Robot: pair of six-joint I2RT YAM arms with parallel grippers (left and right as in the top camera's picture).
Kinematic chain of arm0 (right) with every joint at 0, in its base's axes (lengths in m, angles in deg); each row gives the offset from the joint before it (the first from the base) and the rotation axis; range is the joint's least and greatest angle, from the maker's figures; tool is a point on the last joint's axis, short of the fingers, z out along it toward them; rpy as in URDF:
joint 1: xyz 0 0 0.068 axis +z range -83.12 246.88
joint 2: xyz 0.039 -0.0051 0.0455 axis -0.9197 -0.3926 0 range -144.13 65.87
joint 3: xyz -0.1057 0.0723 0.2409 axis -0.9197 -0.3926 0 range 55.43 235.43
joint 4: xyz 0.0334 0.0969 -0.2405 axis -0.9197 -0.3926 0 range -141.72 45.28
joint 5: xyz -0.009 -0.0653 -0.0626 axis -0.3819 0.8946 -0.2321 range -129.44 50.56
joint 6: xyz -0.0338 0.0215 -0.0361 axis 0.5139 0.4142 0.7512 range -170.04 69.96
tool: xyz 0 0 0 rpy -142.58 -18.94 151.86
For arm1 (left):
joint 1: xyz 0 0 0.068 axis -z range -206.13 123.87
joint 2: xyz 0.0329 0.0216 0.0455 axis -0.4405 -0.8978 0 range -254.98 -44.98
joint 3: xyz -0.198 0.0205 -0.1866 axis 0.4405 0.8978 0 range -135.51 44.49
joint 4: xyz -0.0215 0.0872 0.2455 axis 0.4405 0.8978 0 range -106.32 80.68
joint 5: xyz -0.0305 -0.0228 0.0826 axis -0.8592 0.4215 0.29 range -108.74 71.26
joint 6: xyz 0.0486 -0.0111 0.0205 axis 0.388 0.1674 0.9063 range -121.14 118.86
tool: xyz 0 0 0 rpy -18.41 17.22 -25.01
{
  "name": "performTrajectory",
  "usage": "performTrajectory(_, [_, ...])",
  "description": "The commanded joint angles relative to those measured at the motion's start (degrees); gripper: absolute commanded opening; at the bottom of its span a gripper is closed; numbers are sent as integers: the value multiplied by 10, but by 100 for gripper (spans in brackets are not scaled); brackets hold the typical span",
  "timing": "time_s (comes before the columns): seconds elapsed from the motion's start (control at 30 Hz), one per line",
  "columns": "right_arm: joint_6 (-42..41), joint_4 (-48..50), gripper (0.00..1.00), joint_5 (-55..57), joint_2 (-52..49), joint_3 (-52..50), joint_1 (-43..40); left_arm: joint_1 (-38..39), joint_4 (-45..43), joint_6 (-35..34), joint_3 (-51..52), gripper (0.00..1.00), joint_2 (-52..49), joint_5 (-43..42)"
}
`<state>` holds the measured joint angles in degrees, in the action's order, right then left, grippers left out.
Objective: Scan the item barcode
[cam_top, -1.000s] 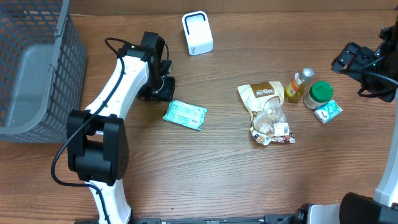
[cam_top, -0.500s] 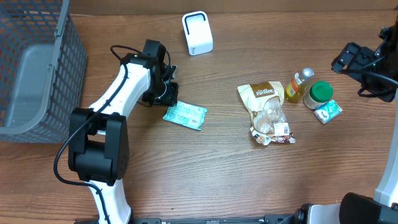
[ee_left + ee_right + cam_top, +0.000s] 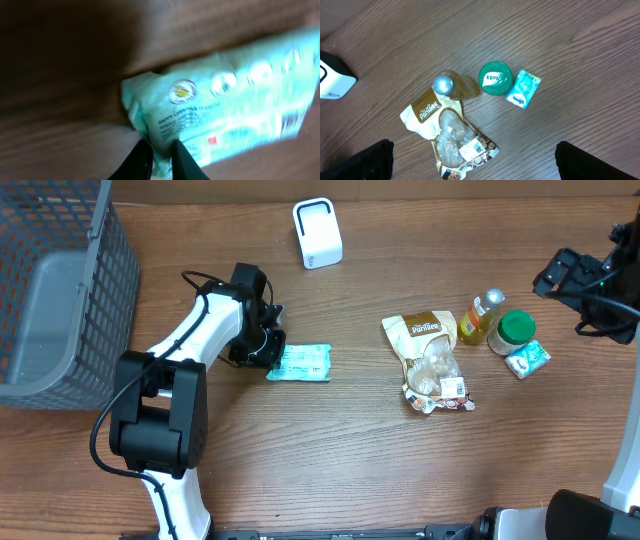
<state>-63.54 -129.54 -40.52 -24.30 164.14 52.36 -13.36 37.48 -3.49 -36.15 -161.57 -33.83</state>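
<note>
From above, the mint-green soft plastic packet (image 3: 303, 363) lies flat on the brown wooden table (image 3: 350, 470), left of the middle; the left gripper (image 3: 266, 351) is down at its left end, touching it; the white box-shaped scanner (image 3: 317, 233) stands well apart toward the far edge, and a grey wire basket (image 3: 60, 280) sits at the far left. From this height I cannot tell how the fingers stand.

Through the left wrist camera it is plain: the 2 black fingertips (image 3: 137, 161) are drawn close and pinch the packet's near crimped edge between them. The packet looks light and limp, a thin film pouch that I would expect to sag and fold when lifted by 1 edge; the film may be slippery, so a hold on the flat sealed seam, as here, seems the soundest. The picture is blurred; the print cannot be read; a dark striped patch near the right edge might be the barcode, but I cannot be sure, and the packet's far end is cut off.

Through the right wrist camera, the right gripper (image 3: 480, 166) hangs high with its fingers spread wide and nothing between them; below it lie a brown crinkled snack pouch (image 3: 440, 125), a silver-capped bottle of yellow liquid (image 3: 451, 86), a green round lid (image 3: 495, 78) and a small teal sachet (image 3: 522, 89); the scanner shows only as a corner at the left edge; the mint-green packet is out of sight here.
</note>
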Motion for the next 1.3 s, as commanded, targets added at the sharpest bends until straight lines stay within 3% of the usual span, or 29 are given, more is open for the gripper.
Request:
performTrajectory(0.0, [-2,3,100,3,6,11,-1,8,28,11,8,15,-3,-55])
performTrajectory(0.23, [-2,3,100,3,6,11,-1,5,85,2,-6,24,-3,-74])
performTrajectory(0.43, [-2,3,100,3,6,11,-1,-1,139,2,-89,31,-3,-70])
performTrajectory(0.63, [-2,3,100,3,6,11,-1,1,123,2,-133,63,-3,-20])
performTrajectory(0.77, [-2,3,100,3,6,11,-1,1,100,2,-120,71,-3,7])
performTrajectory(0.93, [-2,3,100,3,6,11,-1,1,69,3,-90,70,-3,7])
performTrajectory(1.13, [-2,3,100,3,6,11,-1,2,49,11,-54,54,-3,7])
performTrajectory(1.27, [-2,3,100,3,6,11,-1,2,29,14,-38,54,-3,7])
